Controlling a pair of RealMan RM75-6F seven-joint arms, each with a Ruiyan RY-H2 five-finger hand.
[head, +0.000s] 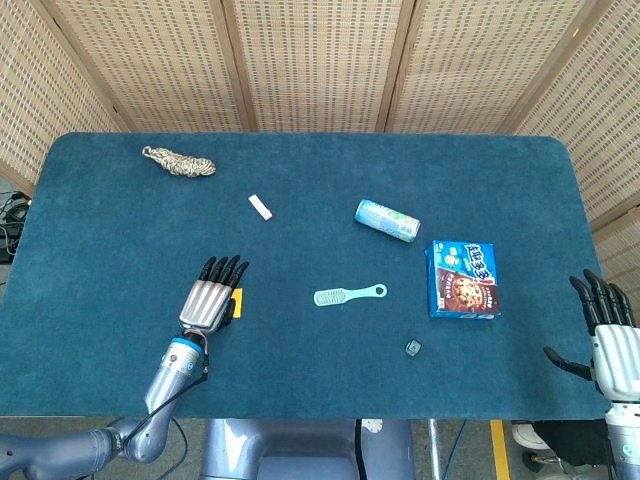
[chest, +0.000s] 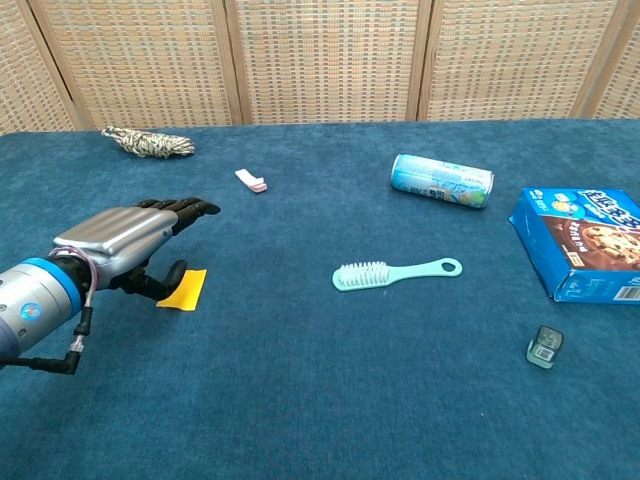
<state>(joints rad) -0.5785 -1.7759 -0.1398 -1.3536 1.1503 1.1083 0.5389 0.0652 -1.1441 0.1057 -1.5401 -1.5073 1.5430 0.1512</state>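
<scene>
Chest view shows the left hand (chest: 130, 240) low over the worktop (chest: 320, 400), palm down, fingers stretched forward and a little apart, thumb tucked beneath. It holds nothing. A yellow card (chest: 183, 289) lies flat on the blue cloth just under and beside the hand, and the thumb tip reaches down close to the card's near edge; whether it touches cannot be told. In the head view the same hand (head: 208, 298) lies at the front left of the worktop (head: 100, 250), with only a sliver of the card (head: 236, 301) showing at its right side.

The right hand (head: 608, 330) shows only in the head view, off the worktop's right front corner, fingers straight and spread, thumb out to the side, empty.

A mint brush (chest: 396, 272) lies near the middle, bristles toward the left hand, handle pointing right. Behind it a blue can (chest: 442, 180) lies on its side. A cookie box (chest: 580, 242) lies flat at the right edge, and a small grey clip (chest: 543, 346) sits in front of it. A pink eraser (chest: 251, 180) lies behind the left hand, well apart, and a rope bundle (chest: 148, 143) sits at the far left corner.
</scene>
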